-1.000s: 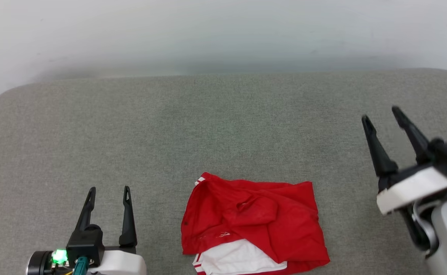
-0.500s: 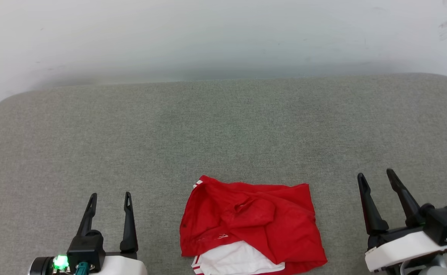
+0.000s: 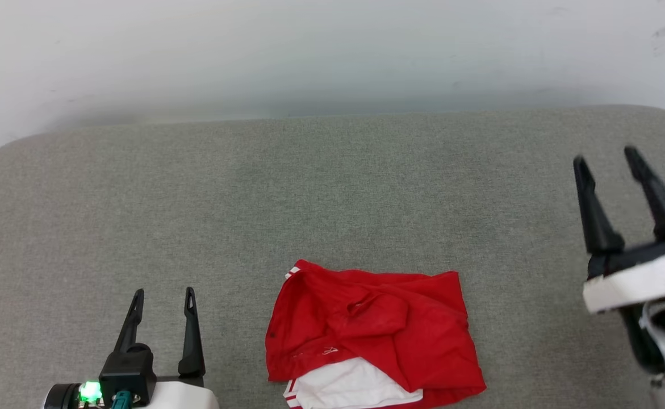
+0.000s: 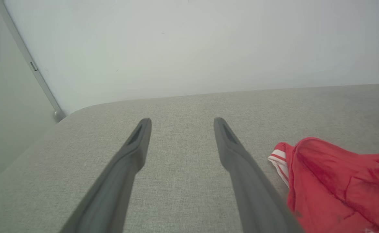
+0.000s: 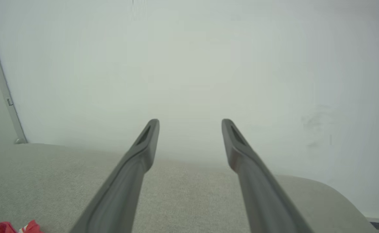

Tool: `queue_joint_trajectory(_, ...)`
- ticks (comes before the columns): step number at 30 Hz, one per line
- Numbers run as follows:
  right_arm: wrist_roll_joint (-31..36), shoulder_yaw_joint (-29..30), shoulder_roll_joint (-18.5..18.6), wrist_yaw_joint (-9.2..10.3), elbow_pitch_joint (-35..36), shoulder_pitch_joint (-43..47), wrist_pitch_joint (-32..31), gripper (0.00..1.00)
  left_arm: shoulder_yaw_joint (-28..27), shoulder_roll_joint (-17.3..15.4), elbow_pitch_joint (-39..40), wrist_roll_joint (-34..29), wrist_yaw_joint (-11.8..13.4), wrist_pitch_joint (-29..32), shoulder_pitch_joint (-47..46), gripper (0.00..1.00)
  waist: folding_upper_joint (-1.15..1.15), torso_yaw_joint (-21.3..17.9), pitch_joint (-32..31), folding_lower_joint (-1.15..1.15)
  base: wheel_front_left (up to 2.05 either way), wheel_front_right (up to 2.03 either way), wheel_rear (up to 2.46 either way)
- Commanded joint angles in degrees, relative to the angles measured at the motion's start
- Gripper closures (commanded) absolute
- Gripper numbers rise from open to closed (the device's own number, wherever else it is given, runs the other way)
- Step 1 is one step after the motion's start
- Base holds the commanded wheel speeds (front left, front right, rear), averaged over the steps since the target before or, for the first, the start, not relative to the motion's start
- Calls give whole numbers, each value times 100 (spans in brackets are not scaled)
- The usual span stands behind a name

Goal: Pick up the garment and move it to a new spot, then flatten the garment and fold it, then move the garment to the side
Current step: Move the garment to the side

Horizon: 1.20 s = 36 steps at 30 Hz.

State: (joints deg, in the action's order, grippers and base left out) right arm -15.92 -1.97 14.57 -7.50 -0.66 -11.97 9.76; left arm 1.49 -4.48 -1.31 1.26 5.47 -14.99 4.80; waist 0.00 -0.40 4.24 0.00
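**A:** Start with the hands. What are they doing?

**B:** The left hand [image 3: 163, 291] sits at the lower left of the head view, fingers parted to a moderate gap and gripping nothing. The right hand [image 3: 605, 156] is at the right edge, higher in the frame, with its fingers likewise apart and empty. In its wrist view they point across the far edge of the padding toward the wall [image 5: 189, 64].

**A:** And the garment?

**B:** The garment [image 3: 375, 324] lies at the bottom centre on the grey padded surface [image 3: 332, 187], between the two hands and touching neither. It's gathered into a rough rectangle, red on top, with a white sleeve and striped trim poking out along its lower edge.

**A:** Why that arrangement?

**B:** My guess is that the open hands flank it so each can take a side. I can't tell whether it's a loose fold or a crumple.

**A:** Any writing?

**B:** There's a faint white mark on the red cloth, too small to read. No brand or label is legible.
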Motion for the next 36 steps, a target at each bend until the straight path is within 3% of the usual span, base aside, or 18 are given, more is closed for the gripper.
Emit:
queue_joint_trajectory(1, -119, -105, 180, 2, 89, -265, -212, 0, -7, 15, 8, -22, -36, -27, -17, 0, 0, 10, 19, 0, 0, 0, 0)
queue_joint_trajectory(4, -551, -372, 499, 2, 200, -763, -969, 0, 4, 22, 9, -29, -34, -27, -76, 0, 0, 32, 64, 0, 0, 0, 0)
queue_joint_trajectory(10, -1875, -933, 1127, 2, 44, -1355, -3282, 0, 34, 37, 14, -24, -66, -27, -190, 0, 0, 138, 190, 0, 0, 0, 0)
queue_joint_trajectory(15, -3157, -1382, 1555, 2, 26, -1311, -5262, 0, 49, 49, 32, -14, -73, -27, -293, 0, 0, 248, 345, 0, 0, 0, 0)
queue_joint_trajectory(18, -3715, -1475, 1697, 2, -53, -1143, -5932, 0, 80, 61, 34, -15, -83, -27, -354, 0, 0, 335, 466, 0, 0, 0, 0)
queue_joint_trajectory(25, -4435, -1355, 1506, 2, -469, -723, -6401, 0, 158, 87, 62, 11, -95, -27, -599, 0, 0, 579, 827, 0, 0, 0, 0)
queue_joint_trajectory(36, -4758, -1639, 1031, 5, -1097, -351, -6205, 0, 252, 125, 20, 31, -127, -27, -948, 0, 0, 870, 1308, 0, 0, 0, 0)
